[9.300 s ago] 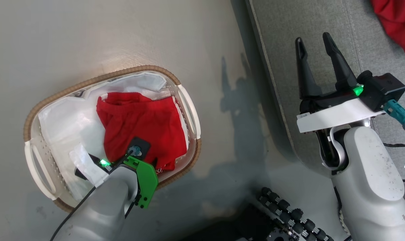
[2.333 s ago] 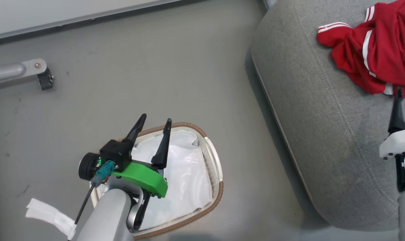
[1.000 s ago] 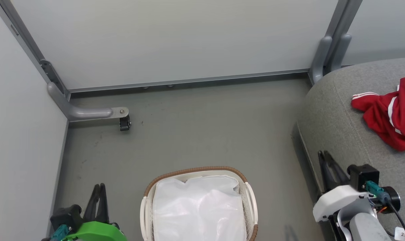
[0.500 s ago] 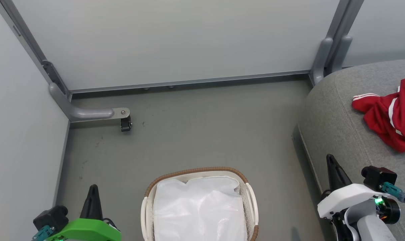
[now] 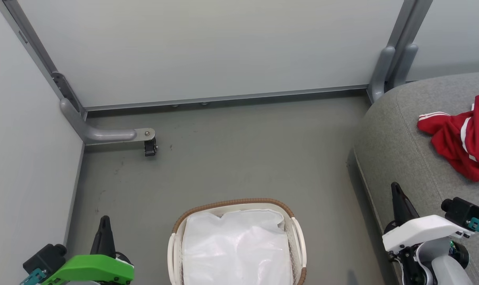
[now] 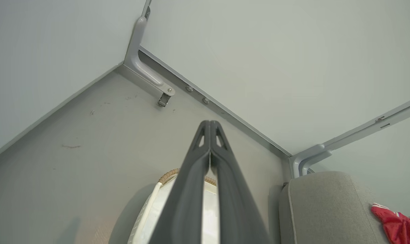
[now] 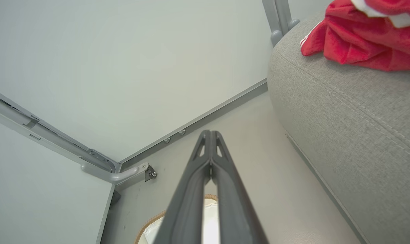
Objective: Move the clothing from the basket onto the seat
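Head view: oval wicker-rimmed basket (image 5: 231,202) on the grey floor (image 5: 239,158), bottom centre, cut off by the lower edge. Its white liner (image 5: 237,249) lies crumpled across the inside. Red clothing (image 5: 461,146) is heaped on the grey seat (image 5: 397,142), toward the seat's right side and well apart from the basket. White stripes show at one cuff. One garment or two: cannot tell.

Left gripper (image 5: 104,227) sits low at the left, over the floor beside the basket. Right gripper (image 5: 397,198) sits low at the right, by the seat's left edge. From the head each reads as a single dark spike. The wrist views settle it: each pair of fingers (image 6: 191,189) is clenched flat, tip against tip, gripping no cloth.

Left wrist view: basket rim and a white handle (image 6: 147,211) peek out beside the fingers, with a scrap of red at the seat's far right. Right wrist view: clothing close up, top right, folds and white trim plain, and a stitched seam (image 7: 360,112) running across the seat. Both take in the room corner: pale wall panels (image 5: 223,47) and a metal bracket (image 5: 116,135) at the floor.
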{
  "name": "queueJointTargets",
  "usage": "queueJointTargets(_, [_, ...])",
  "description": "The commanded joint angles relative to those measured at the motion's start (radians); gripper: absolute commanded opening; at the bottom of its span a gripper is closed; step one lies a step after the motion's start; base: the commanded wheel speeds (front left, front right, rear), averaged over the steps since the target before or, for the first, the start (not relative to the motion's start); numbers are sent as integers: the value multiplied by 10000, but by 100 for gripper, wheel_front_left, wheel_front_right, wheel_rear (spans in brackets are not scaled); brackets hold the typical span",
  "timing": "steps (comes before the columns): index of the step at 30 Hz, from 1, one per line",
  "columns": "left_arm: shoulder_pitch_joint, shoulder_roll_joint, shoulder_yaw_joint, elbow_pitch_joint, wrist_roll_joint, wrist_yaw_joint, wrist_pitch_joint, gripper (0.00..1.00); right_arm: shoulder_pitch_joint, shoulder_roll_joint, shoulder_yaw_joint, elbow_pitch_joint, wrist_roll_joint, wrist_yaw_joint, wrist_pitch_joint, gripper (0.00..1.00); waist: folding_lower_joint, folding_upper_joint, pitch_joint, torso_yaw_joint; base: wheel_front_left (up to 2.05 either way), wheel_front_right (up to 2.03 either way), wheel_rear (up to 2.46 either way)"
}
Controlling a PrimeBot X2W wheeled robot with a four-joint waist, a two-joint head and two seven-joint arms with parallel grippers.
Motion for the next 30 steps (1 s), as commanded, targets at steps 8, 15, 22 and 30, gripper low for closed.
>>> queueJointTargets(8, [-308, 59, 155, -340, -1271, -56, 333, 0, 7, -85, -75, -373, 1483, -1, 346, 0, 1, 0, -29, 29, 0, 0, 0])
queueJointTargets(15, [-356, 65, 231, -474, -2082, -62, 569, 0, 72, -94, -110, -510, 2426, -1, 576, 0, 1, 0, -52, 52, 0, 0, 0])
queueJointTargets(22, [-389, 71, 305, -605, -2876, -70, 796, 0, 128, -103, -145, -642, 3334, -2, 801, 0, 1, 0, -75, 75, 0, 0, 0])
queueJointTargets(30, [-423, 77, 386, -732, -3704, -80, 1032, 0, 179, -113, -182, -777, 4285, -2, 1037, 0, 1, 0, -101, 102, 0, 0, 0])
